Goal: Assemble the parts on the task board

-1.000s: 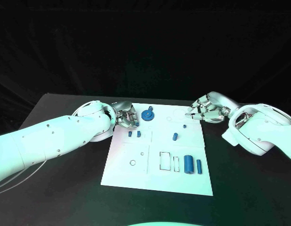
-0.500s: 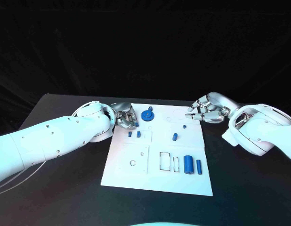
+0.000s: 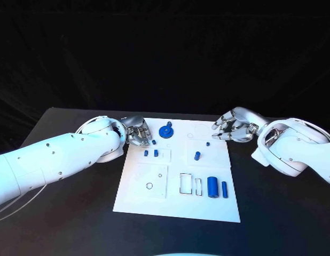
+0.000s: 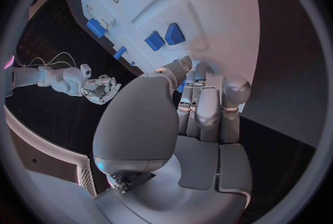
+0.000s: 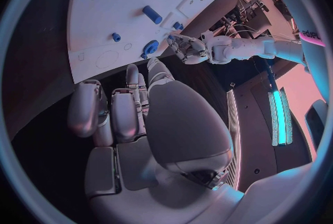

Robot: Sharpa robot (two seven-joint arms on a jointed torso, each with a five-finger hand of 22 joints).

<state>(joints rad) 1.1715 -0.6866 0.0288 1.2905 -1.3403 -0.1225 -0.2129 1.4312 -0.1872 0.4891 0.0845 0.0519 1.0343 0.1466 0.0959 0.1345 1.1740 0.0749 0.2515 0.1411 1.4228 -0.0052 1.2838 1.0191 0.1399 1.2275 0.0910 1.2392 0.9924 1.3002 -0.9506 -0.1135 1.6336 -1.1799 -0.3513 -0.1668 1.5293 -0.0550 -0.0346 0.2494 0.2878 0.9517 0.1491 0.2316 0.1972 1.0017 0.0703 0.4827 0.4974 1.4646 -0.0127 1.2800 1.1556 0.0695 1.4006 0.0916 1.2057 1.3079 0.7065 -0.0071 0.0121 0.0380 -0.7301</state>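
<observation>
The white task board point(image 3: 157, 188) lies in the middle of the black table. My left hand point(image 3: 138, 132) hovers at its far left corner, fingers curled, holding nothing, with a small blue part point(image 4: 181, 87) standing just beyond the fingertips. A round blue knob part point(image 3: 166, 129) stands just beside that hand. My right hand point(image 3: 230, 128) is over the board's far right corner, fingers curled in with nothing in them. Two small blue parts point(image 3: 150, 153) stand in a pair, a short peg point(image 3: 197, 156) lies mid-board, and two blue cylinders point(image 3: 218, 188) lie near the front right.
A tiny blue peg point(image 3: 209, 143) stands near the right hand. Outlined rectangular slots point(image 3: 187, 183) and a small ring outline point(image 3: 149, 185) mark the board's front half. Black table surface surrounds the board on all sides.
</observation>
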